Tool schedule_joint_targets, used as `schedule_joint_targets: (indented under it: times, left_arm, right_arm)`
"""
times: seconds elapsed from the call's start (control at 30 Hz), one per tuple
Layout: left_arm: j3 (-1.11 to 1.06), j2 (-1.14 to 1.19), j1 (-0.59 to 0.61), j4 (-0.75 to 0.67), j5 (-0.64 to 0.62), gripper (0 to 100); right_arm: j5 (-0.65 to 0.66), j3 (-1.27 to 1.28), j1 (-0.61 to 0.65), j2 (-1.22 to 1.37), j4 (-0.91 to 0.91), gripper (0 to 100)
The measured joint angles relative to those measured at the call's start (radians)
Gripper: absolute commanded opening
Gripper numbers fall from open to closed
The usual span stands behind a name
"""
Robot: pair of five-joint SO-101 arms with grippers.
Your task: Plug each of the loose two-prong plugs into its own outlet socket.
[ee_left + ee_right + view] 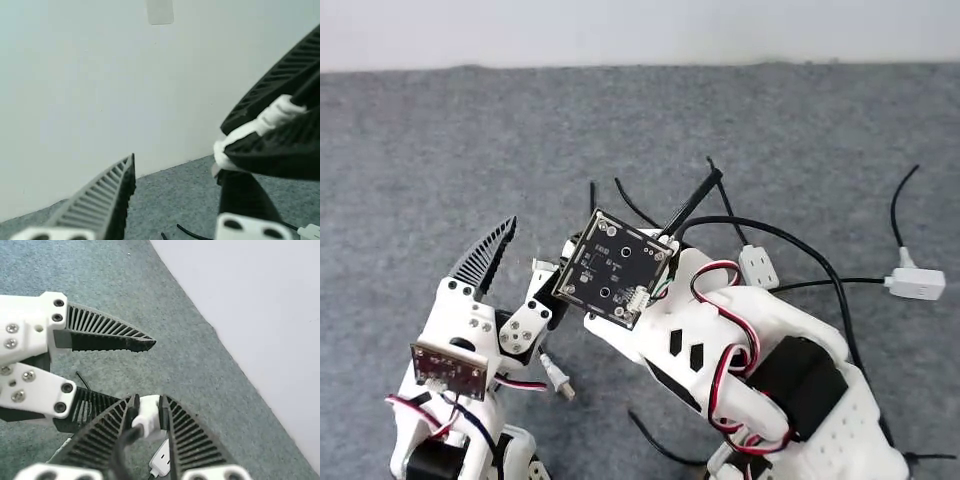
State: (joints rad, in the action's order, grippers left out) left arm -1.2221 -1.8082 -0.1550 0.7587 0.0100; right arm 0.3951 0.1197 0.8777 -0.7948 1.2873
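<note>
Left end effector (140,372): black ribbed fingers spread, empty. Just beside it, my right end effector (148,399) pinches the small white two-prong plug (146,420). The white block outlet socket (757,266) lies rightward on the grey counter (820,130), nearer my right arm.

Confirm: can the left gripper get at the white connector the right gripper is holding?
Probably yes. The left gripper is open close beside the white connector, with nothing between them. But the right gripper clamps its sides, so little is exposed to grab.
</note>
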Motion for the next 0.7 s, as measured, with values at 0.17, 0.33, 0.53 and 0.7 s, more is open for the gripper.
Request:
schedule_joint_targets:
  times: [0.17,0.33,0.53,0.7]
  left_arm:
    - [0.000,0.000,0.000,0.000,0.000,25]
    - [-0.002,0.000,0.032,0.000,0.000,25]
    - [0.000,0.000,0.080,-0.009,0.000,25]
    - [0.000,0.000,0.087,-0.018,-0.006,25]
  right_arm:
    - [0.000,0.000,0.000,0.000,0.005,0.9]
    - [0.000,0.000,0.000,0.000,0.021,0.9]
    - [0.000,0.003,0.000,-0.003,0.077,0.9]
    - [0.000,0.008,0.003,-0.003,0.086,0.9]
